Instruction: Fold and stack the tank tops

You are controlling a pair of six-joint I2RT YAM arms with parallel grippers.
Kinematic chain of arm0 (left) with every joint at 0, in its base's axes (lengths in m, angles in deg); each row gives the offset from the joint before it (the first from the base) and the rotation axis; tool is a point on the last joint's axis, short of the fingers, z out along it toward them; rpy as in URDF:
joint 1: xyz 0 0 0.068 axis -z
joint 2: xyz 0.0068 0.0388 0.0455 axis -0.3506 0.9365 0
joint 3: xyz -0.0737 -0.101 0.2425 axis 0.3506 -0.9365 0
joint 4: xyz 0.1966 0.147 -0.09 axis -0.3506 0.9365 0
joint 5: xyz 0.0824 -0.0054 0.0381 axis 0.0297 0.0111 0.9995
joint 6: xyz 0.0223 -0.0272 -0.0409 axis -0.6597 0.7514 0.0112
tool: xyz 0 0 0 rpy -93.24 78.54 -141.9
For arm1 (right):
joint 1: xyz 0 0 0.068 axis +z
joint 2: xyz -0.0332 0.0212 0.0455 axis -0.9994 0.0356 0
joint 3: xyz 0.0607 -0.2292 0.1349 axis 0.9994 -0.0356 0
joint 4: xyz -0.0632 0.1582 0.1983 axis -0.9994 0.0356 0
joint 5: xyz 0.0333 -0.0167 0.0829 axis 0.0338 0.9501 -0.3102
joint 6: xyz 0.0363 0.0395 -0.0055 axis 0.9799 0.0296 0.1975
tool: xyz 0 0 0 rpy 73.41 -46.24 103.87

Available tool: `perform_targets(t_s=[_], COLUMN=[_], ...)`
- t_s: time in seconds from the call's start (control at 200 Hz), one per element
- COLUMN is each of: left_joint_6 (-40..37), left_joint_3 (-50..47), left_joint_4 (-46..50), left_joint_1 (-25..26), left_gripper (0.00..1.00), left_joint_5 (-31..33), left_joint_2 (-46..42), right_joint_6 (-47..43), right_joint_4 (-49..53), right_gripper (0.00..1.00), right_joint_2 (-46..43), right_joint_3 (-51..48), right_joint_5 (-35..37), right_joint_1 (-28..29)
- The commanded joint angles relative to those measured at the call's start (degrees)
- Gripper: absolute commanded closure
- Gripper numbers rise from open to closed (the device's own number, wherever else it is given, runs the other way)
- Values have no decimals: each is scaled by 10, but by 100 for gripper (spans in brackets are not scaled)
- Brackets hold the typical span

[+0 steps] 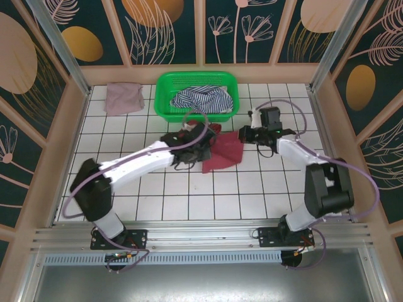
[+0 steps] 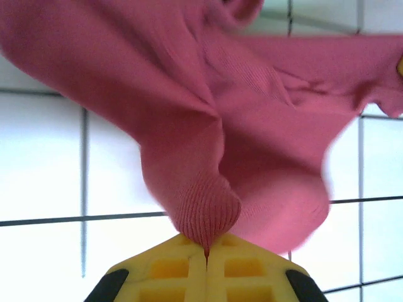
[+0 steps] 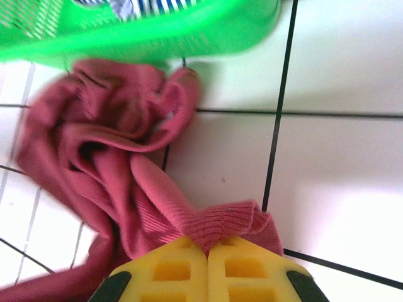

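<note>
White tiled table [image 1: 189, 201], black grout lines, walled by dark floral panels [image 1: 252, 31] and a pale wooden rim [image 1: 63, 145]. Item one: maroon tank top [image 1: 225, 154], crumpled near the table's centre, its upper edge just short of the green basket [image 1: 165, 94] at 12 o'clock; neckline and straps cannot be told apart in the bunched folds, and its 9 o'clock portion is covered by the left wrist. Left gripper [image 1: 204, 135] sits at 10 o'clock of the cloth; in the left wrist view its yellow jaws [image 2: 206, 251] are pressed together on a ribbed fold of maroon [image 2: 252, 126], the lower lobe of cloth blurred. Right gripper [image 1: 244, 135] sits at 2 o'clock of the cloth; in the right wrist view its jaws [image 3: 208, 245] pinch a ribbed edge of the same top [image 3: 113, 145], the basket wall [image 3: 189, 31] close at 12 o'clock. Item two: striped tank top [image 1: 200, 99], heaped inside the basket, partly hidden by its walls. Item three: mauve-pink tank top [image 1: 123, 97], folded flat at 11 o'clock, just beside the basket. Open tiles lie at 6 o'clock, between the maroon top and the arm bases, and at 3 and 9 o'clock.
</note>
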Motion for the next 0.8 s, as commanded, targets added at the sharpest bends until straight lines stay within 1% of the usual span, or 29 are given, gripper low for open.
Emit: perform_targets(t_s=[0.0,0.16,0.34,0.475,0.576,0.701,0.791], left_joint_6=[-59,-111,-140,-171,-200,-237,-257], left_joint_3=[66,196,313,384,416,426,444], left_joint_4=[94,183,226,213,189,123,112], left_joint_1=[-35,-76,-84,-91,-92,-94,-95], left_gripper=[100,100,100,100,100,100,100], left_joint_5=[69,129,182,240,286,303,300], left_joint_2=[-67,-85,-103,-119,-123,-139,-133], right_joint_6=[-15,2,6,19,51,83,101], right_joint_4=[29,32,53,22,-37,-71,-89], right_gripper=[100,100,100,100,100,100,100], right_joint_2=[-85,-171,-235,-246,-252,-245,-230], right_joint_3=[33,76,143,200,215,243,262], right_joint_5=[0,-10,-15,-11,-7,-20,-35], right_joint_1=[-19,-54,-72,-76,-76,-77,-77])
